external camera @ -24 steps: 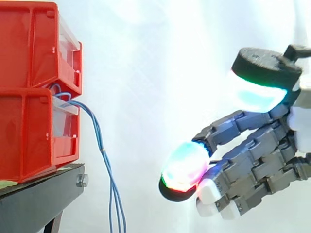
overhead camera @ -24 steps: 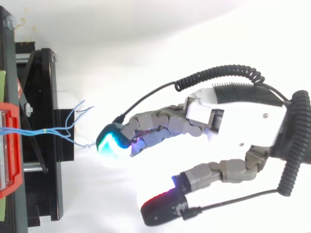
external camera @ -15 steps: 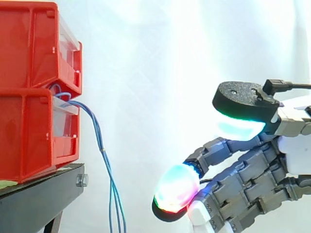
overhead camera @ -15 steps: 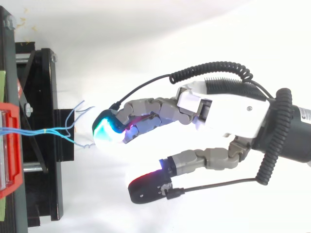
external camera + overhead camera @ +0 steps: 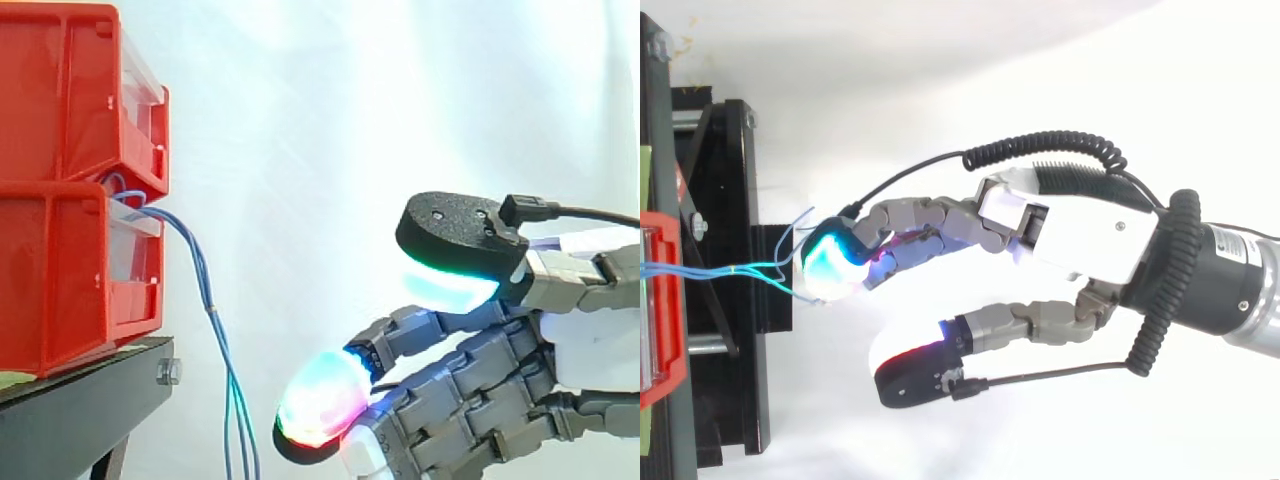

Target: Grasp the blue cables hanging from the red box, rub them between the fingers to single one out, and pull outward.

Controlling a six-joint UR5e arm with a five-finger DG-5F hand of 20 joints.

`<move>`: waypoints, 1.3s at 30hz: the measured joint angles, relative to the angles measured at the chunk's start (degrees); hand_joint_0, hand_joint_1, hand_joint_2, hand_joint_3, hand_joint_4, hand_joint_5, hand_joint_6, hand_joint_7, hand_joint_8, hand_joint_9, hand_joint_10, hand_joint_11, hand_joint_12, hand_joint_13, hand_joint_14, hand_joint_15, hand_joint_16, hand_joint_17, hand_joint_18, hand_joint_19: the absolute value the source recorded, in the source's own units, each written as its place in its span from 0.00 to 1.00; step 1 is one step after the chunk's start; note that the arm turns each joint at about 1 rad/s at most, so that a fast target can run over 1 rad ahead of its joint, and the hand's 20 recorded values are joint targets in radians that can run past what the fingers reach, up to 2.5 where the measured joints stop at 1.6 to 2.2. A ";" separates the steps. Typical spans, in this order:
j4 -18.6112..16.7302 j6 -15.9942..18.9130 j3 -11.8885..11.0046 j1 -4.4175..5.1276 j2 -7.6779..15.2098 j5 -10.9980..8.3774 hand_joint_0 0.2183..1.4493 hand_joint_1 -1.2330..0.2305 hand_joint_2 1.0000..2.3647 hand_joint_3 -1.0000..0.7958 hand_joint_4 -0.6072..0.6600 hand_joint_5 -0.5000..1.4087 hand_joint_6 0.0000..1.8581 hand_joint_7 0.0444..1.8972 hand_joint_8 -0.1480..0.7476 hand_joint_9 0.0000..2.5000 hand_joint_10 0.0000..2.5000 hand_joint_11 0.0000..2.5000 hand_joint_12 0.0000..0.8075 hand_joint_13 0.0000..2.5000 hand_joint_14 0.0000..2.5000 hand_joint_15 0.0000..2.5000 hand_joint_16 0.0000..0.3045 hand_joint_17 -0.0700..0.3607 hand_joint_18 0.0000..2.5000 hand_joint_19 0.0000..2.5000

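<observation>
We list the blue cables (image 5: 211,312): they leave the gap between the upper red box (image 5: 60,90) and the lower red box (image 5: 50,280) at the boxes' front edge. They droop past the front edge of the black stand (image 5: 80,410) and hang free below it.

We list the hand (image 5: 1090,225): released, with its fingers partly curled, the thumb (image 5: 445,285) spread well above them, and nothing held. Its glowing fingertips (image 5: 320,405) sit just beside the hanging cables, apart from them in the side view.
</observation>
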State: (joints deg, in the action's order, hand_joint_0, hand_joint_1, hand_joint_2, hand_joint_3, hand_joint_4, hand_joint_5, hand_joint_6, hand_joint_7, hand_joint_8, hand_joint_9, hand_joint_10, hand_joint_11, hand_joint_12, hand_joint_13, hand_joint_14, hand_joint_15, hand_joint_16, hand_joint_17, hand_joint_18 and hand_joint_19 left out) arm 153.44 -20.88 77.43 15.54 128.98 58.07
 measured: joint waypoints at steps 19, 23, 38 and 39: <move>-3.13 -6.29 0.01 -1.15 0.02 -4.80 0.25 0.46 0.00 0.29 0.68 0.16 0.27 0.37 0.43 0.27 0.00 0.11 0.44 0.15 0.00 0.10 0.15 0.40 0.11 0.11; -5.78 -9.17 0.01 -1.75 0.03 -4.84 0.25 0.46 0.00 0.29 0.68 0.16 0.27 0.37 0.42 0.27 0.00 0.11 0.44 0.15 0.00 0.10 0.15 0.40 0.11 0.11; -20.62 -22.73 0.00 -2.70 3.27 -1.37 0.25 0.46 0.00 0.30 0.68 0.16 0.27 0.37 0.42 0.28 0.00 0.10 0.43 0.18 0.00 0.11 0.15 0.39 0.14 0.13; -22.00 -23.59 0.00 -2.69 3.37 -1.41 0.25 0.46 0.00 0.30 0.68 0.16 0.27 0.37 0.42 0.28 0.00 0.10 0.43 0.18 0.00 0.11 0.15 0.39 0.14 0.13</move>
State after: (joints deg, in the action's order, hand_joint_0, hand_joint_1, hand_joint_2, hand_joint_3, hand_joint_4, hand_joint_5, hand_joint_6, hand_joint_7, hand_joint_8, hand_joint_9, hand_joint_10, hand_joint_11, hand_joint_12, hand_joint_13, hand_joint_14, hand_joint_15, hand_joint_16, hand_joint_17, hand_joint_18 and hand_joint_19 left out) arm 131.44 -44.47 77.43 12.85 132.35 56.67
